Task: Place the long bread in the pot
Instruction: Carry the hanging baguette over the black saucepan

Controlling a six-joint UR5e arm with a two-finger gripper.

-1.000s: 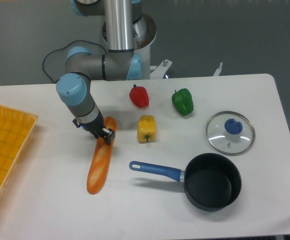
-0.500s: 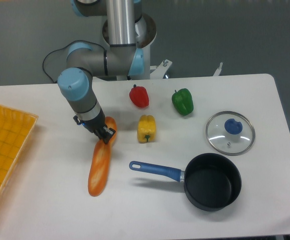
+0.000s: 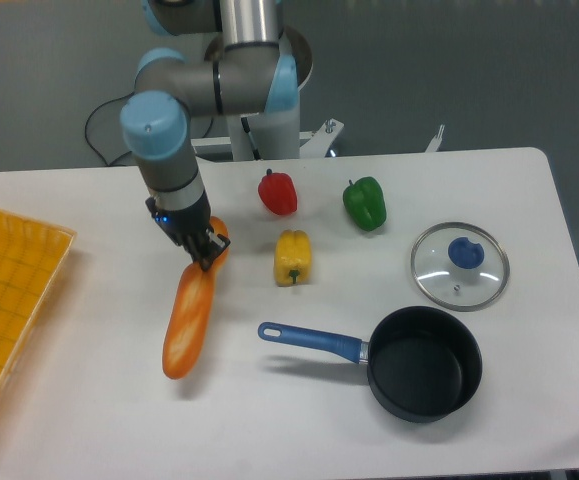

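The jaws are clamped on the far end of the bread (image 3: pixel 191 315), with the gripper (image 3: pixel 208 251) pointing down and a little to the right. The bread hangs tilted from that grip, its far end up at the fingers and its long body running down and toward the near left; a soft shadow lies on the table (image 3: pixel 89 400) just to the right of its near end, so that end looks to be off the surface, though how far cannot be told. The arm (image 3: pixel 164 160) rises from the gripper toward the far side, grey with blue joint caps, and joins the base column behind the table.

Just right of the gripper sits a yellow pepper (image 3: pixel 292 256). Farther back stand a red pepper (image 3: pixel 278 192) and, to its right, a green pepper (image 3: pixel 365 203). The pot (image 3: pixel 425 364) rests at the near right, well apart from the bread, open and upright, its blue handle (image 3: pixel 311 340) reaching left toward the middle of the table. Beyond the pot, near the right edge, lies a glass lid (image 3: pixel 460 266) with a blue knob. An orange tray (image 3: pixel 9 300) sits at the left edge, partly out of view.
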